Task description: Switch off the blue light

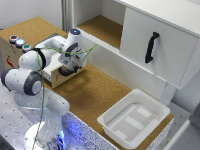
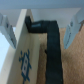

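Big and mostly white, the robot arm fills the near corner of the exterior view. It stands on a round base that glows blue at the bottom. That glow is not the light we want. The arm bends up and reaches over a wooden box on the cork table. Its gripper hangs low over that box, but this view does not show how wide it is. Three small round buttons sit in a row on a wooden block at the exterior view's left. One is red and one is green. The blue light sits between them and looks lit. It is well apart from the gripper, so I think the arm must swing over there before it can push down. A white tray lies near the table's front edge. A white cupboard with a black handle stands behind.

The wrist view is blurry. Two pale fingers stand far apart at the sides, with a black bent bar showing between them. Below is light wood with blue marks. No button shows here.
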Available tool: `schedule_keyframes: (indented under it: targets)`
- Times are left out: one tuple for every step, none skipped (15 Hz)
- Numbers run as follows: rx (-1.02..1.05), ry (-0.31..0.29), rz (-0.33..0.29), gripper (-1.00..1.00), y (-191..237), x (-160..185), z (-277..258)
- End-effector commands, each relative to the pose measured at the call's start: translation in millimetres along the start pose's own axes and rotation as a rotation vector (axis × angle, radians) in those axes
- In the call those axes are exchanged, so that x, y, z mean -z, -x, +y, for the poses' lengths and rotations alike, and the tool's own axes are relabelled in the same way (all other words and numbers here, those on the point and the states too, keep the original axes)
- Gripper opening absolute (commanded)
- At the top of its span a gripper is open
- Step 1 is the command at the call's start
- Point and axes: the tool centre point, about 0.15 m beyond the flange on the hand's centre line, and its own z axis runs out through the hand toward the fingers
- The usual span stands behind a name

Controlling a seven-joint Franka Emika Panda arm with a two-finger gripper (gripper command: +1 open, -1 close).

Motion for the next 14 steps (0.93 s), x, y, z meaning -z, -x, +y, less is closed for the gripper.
schedule_keyframes:
  targets:
    - [0.103,-0.003,-0.032,1.00,-13,65,-22]
    - [0.139,-0.007,-0.057,1.00,-18,71,-32]
    - [0.195,-0.016,-0.086,1.00,-22,80,-51]
    - [0.249,-0.014,-0.097,1.00,-24,88,-70]
    - [0.307,-0.015,-0.117,1.00,-24,95,-91]
    - [0.375,-0.022,-0.139,1.00,-21,102,-116]
    - [0.413,-0.025,-0.159,1.00,-19,105,-131]
    - [0.496,-0.031,-0.195,1.00,-14,110,-160]
    - [0.555,-0.050,-0.222,1.00,-10,114,-181]
    - [0.641,-0.033,-0.255,1.00,-3,120,-212]
    - [0.704,-0.040,-0.272,1.00,2,127,-236]
    - [0.765,-0.036,-0.290,1.00,8,132,-259]
    - [0.819,-0.030,-0.306,1.00,14,136,-283]
    - [0.857,-0.040,-0.318,1.00,19,138,-302]
